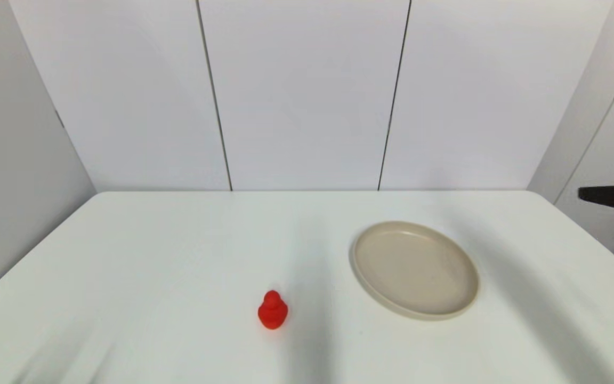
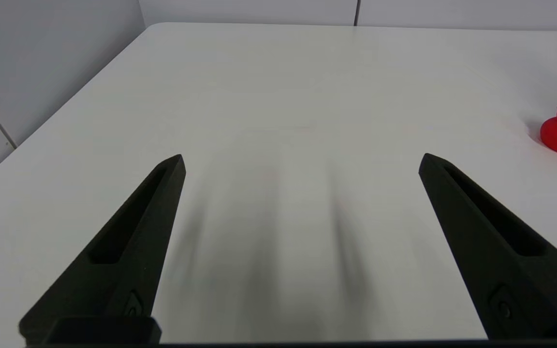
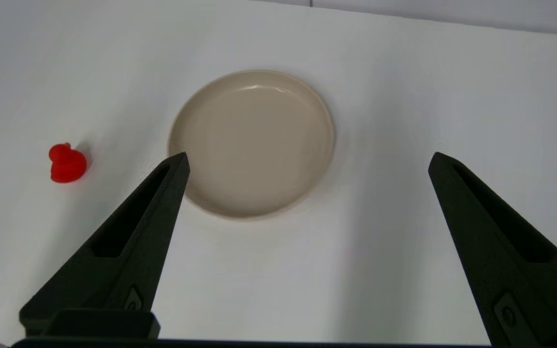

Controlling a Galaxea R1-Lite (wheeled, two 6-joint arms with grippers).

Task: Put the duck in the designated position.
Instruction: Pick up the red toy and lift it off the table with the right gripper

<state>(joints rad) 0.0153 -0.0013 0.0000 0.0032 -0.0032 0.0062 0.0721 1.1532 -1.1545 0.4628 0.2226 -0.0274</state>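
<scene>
White table (image 1: pixel 179 256), bare patch left. Beige plate (image 1: pixel 416 269) right of centre, empty. Right gripper (image 3: pixel 307 159) above plate side, fingers wide, holding nothing. Left gripper (image 2: pixel 302 162) low over left area, fingers wide. Red duck (image 1: pixel 272 310) upright near front, left of plate, apart.

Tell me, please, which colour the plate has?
The plate is plain beige, with no pattern. The right wrist view shows it best.

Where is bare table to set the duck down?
Bare table runs wide left of the duck, and between it and the plate. The plate fills the right middle. Left gripper and right gripper hang open above.
</scene>
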